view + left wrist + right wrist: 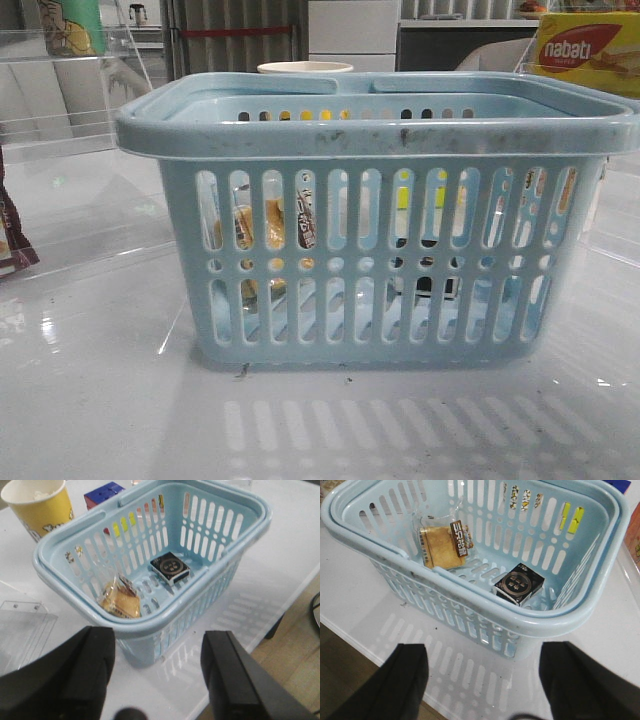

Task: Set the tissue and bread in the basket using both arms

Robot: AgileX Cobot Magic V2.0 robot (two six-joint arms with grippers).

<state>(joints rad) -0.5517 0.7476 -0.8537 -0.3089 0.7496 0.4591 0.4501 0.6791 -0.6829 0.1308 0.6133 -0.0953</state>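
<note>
The large light-blue slotted plastic basket (375, 265) stands on the glossy white table (100, 400), with bare tabletop before its near wall. Inside on its floor, well apart, lie the clear-wrapped golden bread (440, 545), leaning against a wall, and the small blackish tissue pack (518, 584). The left gripper (157, 672) and right gripper (482, 677) hang over the table edges outside the rim, jaws spread wide and holding nothing.

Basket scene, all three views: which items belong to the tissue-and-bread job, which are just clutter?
Job items:
basket
bread, inside the basket
tissue, on the basket floor
left gripper and right gripper, both open and empty, outside the basket

Clutter:
yellow paper cup
coloured cube
nabati box
dark packet
clear plastic piece
</note>
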